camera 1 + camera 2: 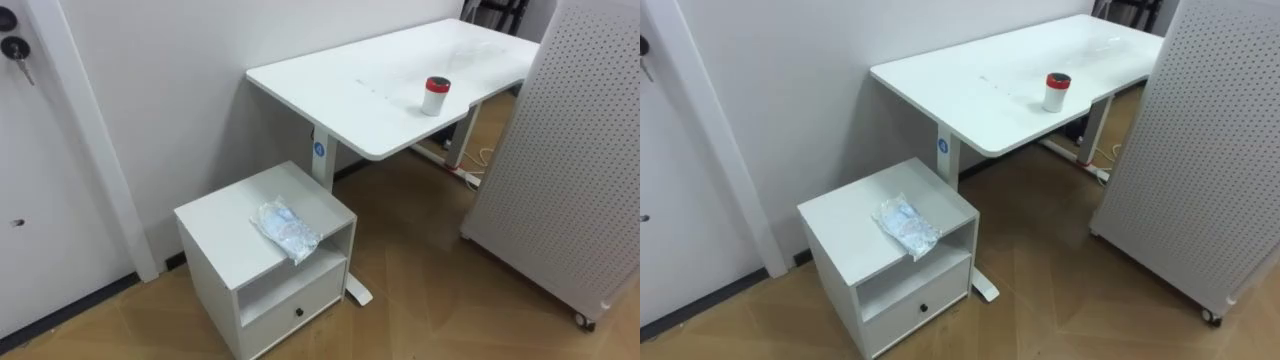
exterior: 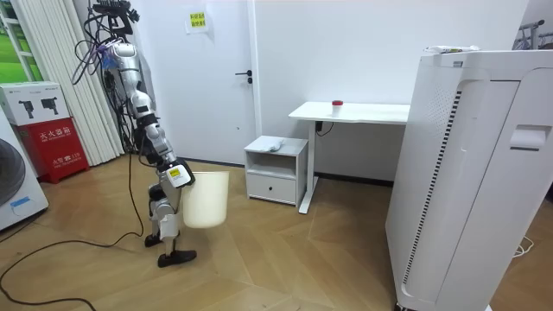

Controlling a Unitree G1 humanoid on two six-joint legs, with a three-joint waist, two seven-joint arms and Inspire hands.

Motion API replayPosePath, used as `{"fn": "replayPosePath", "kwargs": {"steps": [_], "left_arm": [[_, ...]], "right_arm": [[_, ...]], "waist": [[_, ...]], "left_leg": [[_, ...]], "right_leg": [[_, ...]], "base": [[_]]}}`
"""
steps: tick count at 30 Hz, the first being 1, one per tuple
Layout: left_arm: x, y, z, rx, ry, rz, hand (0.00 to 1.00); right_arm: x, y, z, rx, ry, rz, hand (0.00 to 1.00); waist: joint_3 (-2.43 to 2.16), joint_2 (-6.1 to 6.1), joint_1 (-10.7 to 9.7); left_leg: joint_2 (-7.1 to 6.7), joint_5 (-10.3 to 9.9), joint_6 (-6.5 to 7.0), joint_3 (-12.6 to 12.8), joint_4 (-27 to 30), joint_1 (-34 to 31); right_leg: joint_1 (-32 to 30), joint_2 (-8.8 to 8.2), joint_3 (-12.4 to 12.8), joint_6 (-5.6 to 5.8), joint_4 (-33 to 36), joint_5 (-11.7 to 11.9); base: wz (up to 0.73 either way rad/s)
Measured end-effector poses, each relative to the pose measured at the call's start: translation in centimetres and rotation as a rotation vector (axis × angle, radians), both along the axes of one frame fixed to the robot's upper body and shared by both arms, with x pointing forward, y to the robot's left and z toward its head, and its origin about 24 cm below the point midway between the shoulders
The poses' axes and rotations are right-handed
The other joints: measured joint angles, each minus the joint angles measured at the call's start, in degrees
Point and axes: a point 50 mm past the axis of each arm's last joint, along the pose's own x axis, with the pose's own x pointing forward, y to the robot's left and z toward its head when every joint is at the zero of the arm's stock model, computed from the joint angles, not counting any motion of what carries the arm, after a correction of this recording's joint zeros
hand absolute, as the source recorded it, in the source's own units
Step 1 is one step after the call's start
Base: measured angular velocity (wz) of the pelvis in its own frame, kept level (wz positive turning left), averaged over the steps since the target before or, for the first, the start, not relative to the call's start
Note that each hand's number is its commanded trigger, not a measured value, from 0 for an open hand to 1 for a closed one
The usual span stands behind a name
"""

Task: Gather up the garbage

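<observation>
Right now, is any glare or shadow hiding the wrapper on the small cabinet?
No. Left eye view: the plastic wrapper lies evenly lit on the cabinet, no glare; soft shadow falls in the open shelf below. Room view: cabinet top bright, unshaded.

I read this as an office-like test room, more lab than home. A plain white surface (image 1: 370,90) on a metal leg stands against a bare white wall, with a small drawer cabinet (image 1: 225,225) just beside it on a wood floor (image 1: 430,300). A perforated panel (image 1: 570,150) on castors stands at my right. In the room view a red-and-white box (image 2: 47,130) sits by a curtain (image 2: 52,52), cables (image 2: 97,47) hang in the corner, and a notice (image 2: 198,21) is stuck on the door (image 2: 220,95).
</observation>
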Motion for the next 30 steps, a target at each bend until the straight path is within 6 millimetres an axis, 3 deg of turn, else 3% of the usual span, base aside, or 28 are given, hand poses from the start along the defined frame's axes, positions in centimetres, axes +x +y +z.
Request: {"fn": "replayPosePath", "kwargs": {"steps": [11, 16, 18, 23, 27, 29, 30], "left_arm": [[-0.5, -0.1, 0.0, -0.009, 0.020, 0.003, 0.00], [-0.4, -0.1, -0.1, -0.006, 0.033, 0.006, 0.00], [-0.3, -0.1, -0.1, -0.001, 0.034, 0.004, 0.00], [-0.7, -0.1, -0.1, 0.004, 0.062, 0.010, 0.00], [-0.7, 0.3, 0.0, 0.011, 0.056, 0.032, 0.00], [-0.6, 0.8, 0.1, 0.021, 0.052, 0.035, 0.00], [-0.7, 1.2, 0.2, 0.029, 0.052, 0.046, 0.00]], "right_arm": [[0.1, 0.1, 0.0, 0.006, 0.007, 0.000, 1.00], [0.0, 0.1, 0.0, 0.008, 0.015, -0.004, 1.00], [0.0, 0.1, 0.0, 0.008, 0.014, -0.002, 1.00], [-0.1, 0.1, -0.1, 0.009, 0.020, -0.004, 1.00], [0.1, 0.1, -0.1, 0.015, 0.016, 0.014, 1.00], [0.2, 0.2, 0.0, 0.026, 0.012, 0.018, 1.00], [0.3, 0.2, 0.0, 0.032, 0.009, 0.020, 1.00]], "waist": [[-0.09, -0.21, 0.03], [0.11, -0.66, -0.11], [-0.25, -0.53, -0.07], [-0.38, -0.40, -0.10], [0.01, -1.07, 0.05], [-0.12, -1.17, 0.52], [-0.09, -1.31, 1.16]], "left_leg": [[-0.04, 0.00, 0.01, -0.17, 0.24, -0.25], [-0.04, -0.20, 0.09, -0.46, 0.42, -1.18], [0.02, -0.20, 0.08, -0.42, 0.53, -1.70], [0.50, -0.23, 0.03, -0.39, 0.94, -1.81], [1.06, -2.41, -0.50, -0.27, 5.48, -3.49], [2.09, -4.57, -1.23, -0.01, 9.67, -5.30], [2.73, -6.06, -2.22, 0.52, 13.47, -6.87]], "right_leg": [[-0.13, -0.03, -0.15, 0.00, -0.13, -0.01], [-0.53, -0.09, -0.98, 0.01, -0.10, -0.01], [-1.08, -0.08, -0.96, 0.00, -0.07, -0.01], [-1.19, -0.01, -1.07, -0.07, -0.07, -0.06], [-2.32, 0.17, -1.16, -0.54, 3.32, -2.25], [-3.86, 0.74, -1.60, -1.26, 6.43, -4.26], [-4.58, 1.15, -2.65, -1.95, 8.38, -5.59]], "base": [[0.00], [0.04], [0.00], [0.00], [0.00], [-0.06], [-0.08]]}}
